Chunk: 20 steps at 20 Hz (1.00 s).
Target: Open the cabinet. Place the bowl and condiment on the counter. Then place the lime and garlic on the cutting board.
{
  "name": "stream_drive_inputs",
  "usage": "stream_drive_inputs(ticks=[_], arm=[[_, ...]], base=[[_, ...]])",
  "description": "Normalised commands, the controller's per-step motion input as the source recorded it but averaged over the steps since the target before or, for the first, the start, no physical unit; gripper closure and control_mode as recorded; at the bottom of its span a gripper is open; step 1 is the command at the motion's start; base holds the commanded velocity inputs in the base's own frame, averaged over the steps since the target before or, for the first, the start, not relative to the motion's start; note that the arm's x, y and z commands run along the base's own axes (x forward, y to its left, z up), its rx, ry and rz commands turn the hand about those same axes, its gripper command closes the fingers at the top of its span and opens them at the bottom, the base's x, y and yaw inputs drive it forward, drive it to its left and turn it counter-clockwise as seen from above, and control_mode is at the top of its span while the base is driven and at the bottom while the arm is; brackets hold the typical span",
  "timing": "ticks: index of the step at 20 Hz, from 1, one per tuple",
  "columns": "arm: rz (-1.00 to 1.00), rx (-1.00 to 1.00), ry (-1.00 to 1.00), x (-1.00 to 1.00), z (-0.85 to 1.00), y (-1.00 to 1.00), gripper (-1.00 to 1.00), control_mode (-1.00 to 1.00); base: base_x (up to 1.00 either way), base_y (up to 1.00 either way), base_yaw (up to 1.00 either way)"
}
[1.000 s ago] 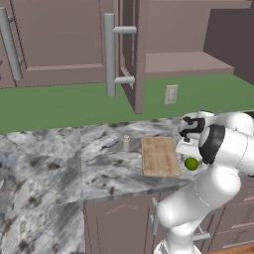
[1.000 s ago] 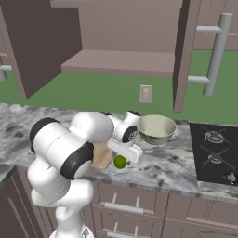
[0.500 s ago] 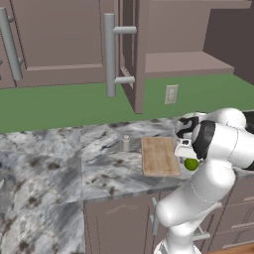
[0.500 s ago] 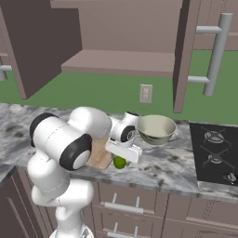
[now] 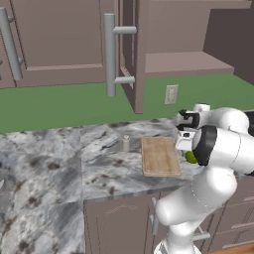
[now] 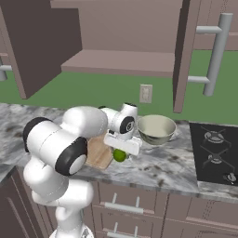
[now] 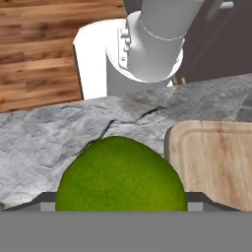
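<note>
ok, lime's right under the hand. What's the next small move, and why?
Probably carry the lime up and over to the cutting board. In the hand view it sits centred between the fingers and appears to be held just above the counter, just off the edge of the cutting board, so it has to move across before it can be set down on the board.

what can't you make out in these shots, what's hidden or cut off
- Garlic: I cannot spot it; in both base views the arm hides part of the counter.
- End effector: its fingers hide the lower part of the lime in the hand view.
- Cutting board: in the right base view the arm covers most of it.
- Shaker: too small in the left base view for detail.
- Bowl: it is hidden by the arm in the left base view.
</note>
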Motion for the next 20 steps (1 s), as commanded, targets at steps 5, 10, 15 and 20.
stream_drive_inputs(ticks=[5,10,15,20], arm=[[0.19,-0.08,-0.16,0.37,0.61,0.18,1.00,-1.00],[0.21,-0.01,-0.02,0.44,0.06,0.39,1.00,-1.00],[0.25,0.00,0.00,0.48,0.00,0.30,1.00,-1.00],[0.23,0.00,0.00,0.40,-0.04,0.31,1.00,-1.00]], base=[[0.00,0.00,0.00],[0.00,0.00,0.00],[0.00,0.00,0.00],[0.00,0.00,0.00]])
